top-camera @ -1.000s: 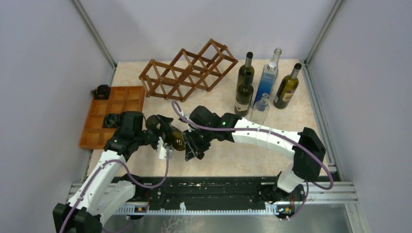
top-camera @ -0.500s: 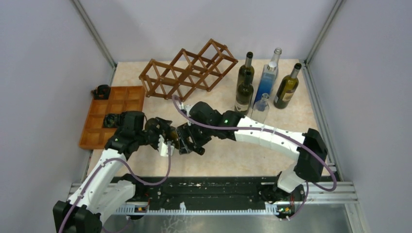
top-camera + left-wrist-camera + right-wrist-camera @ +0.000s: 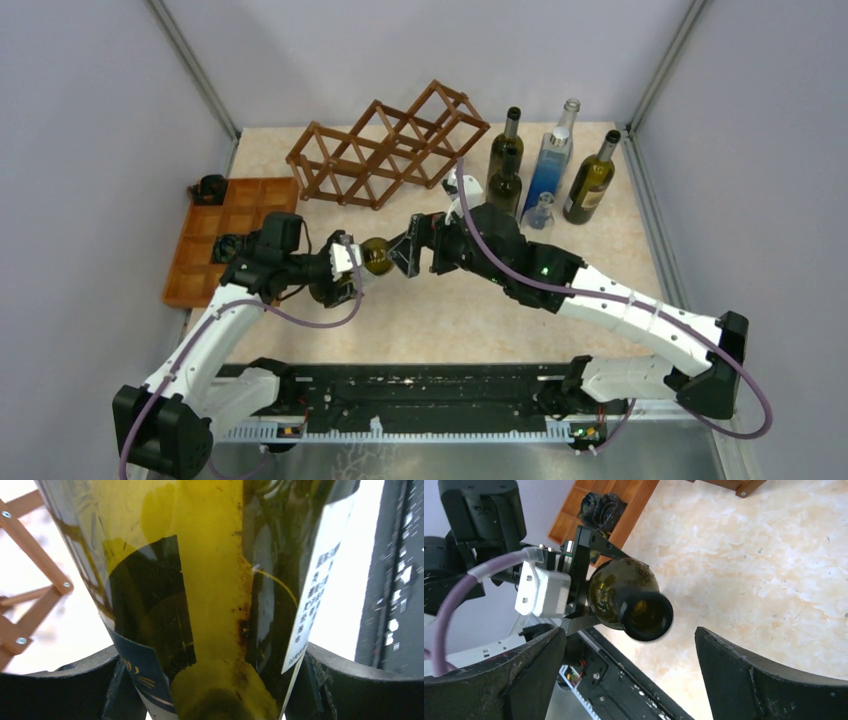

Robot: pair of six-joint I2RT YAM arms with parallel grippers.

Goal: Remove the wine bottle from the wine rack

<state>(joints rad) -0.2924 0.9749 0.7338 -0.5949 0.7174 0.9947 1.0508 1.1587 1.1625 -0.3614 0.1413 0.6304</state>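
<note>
My left gripper is shut on the body of the dark green wine bottle, which it holds tilted above the table with the neck pointing right. The left wrist view is filled by the bottle, pinched between the black fingers. My right gripper stands open just right of the bottle's mouth, apart from it. In the right wrist view the bottle's mouth hangs beyond that gripper's spread jaws. The reddish-brown wine rack stands at the back, no bottle in its cells.
Several bottles stand upright at the back right, close behind my right arm. An orange-brown compartment tray lies at the left edge with dark items in it. A black rail runs along the near edge.
My left gripper has closed on the bottle's body. My right gripper let go of the bottle, opened wide and drew back to the right. The bottle tilted but stayed about where it was.
</note>
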